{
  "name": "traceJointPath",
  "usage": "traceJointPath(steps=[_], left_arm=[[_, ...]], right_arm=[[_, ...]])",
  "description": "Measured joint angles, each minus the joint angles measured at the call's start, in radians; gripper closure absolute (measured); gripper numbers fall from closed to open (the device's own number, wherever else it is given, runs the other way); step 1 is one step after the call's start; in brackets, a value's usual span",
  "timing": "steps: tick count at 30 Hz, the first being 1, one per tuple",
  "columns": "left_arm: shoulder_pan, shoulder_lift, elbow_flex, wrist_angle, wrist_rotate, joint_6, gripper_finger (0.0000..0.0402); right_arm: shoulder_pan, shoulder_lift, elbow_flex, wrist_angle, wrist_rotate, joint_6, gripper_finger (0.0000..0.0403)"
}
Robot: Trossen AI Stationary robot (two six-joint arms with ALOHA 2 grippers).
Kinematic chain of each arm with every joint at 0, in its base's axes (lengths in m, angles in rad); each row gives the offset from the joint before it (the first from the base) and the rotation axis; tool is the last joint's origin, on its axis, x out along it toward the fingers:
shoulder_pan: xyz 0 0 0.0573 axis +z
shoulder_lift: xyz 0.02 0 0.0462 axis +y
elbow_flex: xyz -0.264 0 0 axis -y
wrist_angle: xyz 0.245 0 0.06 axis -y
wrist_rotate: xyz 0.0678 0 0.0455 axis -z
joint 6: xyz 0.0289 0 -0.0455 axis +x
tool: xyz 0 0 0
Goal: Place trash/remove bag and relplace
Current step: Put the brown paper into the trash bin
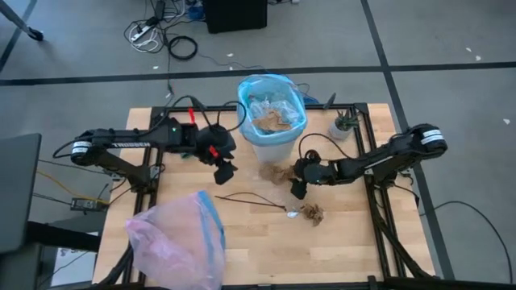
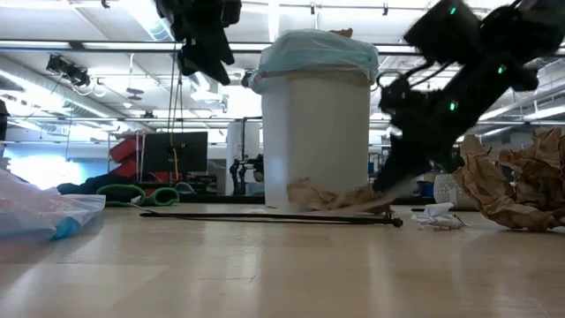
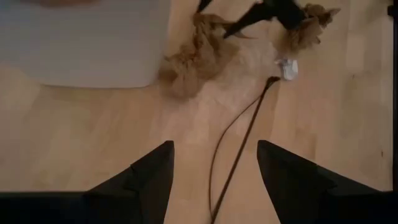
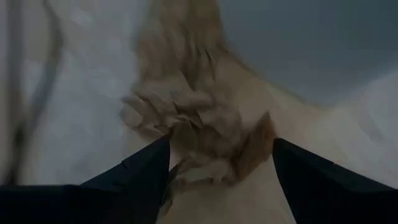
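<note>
High view: the white bin (image 1: 272, 143), lined with the light-blue bag (image 1: 271, 90) and already holding brown litter, stands at the table's (image 1: 347, 250) far centre. Right gripper (image 1: 297, 187) sits low at the table surface beside a brown paper clump (image 1: 276, 171) at the bin's base; its fingers (image 4: 140, 177) are spread wide and straddle the clump without clamping it. Left gripper (image 1: 225, 170) hovers above the table, open and empty. A thin dark zip tie, a crumpled clear wrapper (image 1: 293, 213) and another paper clump (image 1: 314, 213) lie nearer the front. A pink bag (image 1: 173, 242) lies front-left.
</note>
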Motion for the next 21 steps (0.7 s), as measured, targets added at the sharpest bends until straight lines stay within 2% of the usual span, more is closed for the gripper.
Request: traceJointPath(steps=[5,8,11,16,17,21], left_arm=[[-0.009,-0.001,-0.008,0.008,-0.033,-0.024,0.0165],[-0.009,-0.001,-0.009,0.003,-0.043,-0.043,0.0165],[-0.009,-0.001,-0.009,0.001,-0.058,-0.06,0.0165],[-0.009,-0.001,-0.009,0.002,-0.075,-0.074,0.0165],[-0.009,-0.001,-0.009,0.002,-0.075,-0.073,0.0165],[-0.009,-0.001,-0.009,0.002,-0.074,-0.073,0.0165]], right_arm=[[-0.022,0.107,0.001,0.043,-0.043,0.013,0.0135],[-0.026,0.144,0.002,0.068,-0.06,0.055,0.0162],[-0.027,0.139,0.002,0.067,-0.061,0.093,0.0222],[-0.025,0.068,0.0,0.058,-0.11,0.108,0.0373],[-0.024,0.05,0.0,0.058,-0.111,0.103,0.0387],[-0.023,-0.021,0.0,0.053,-0.113,0.118,0.0398]])
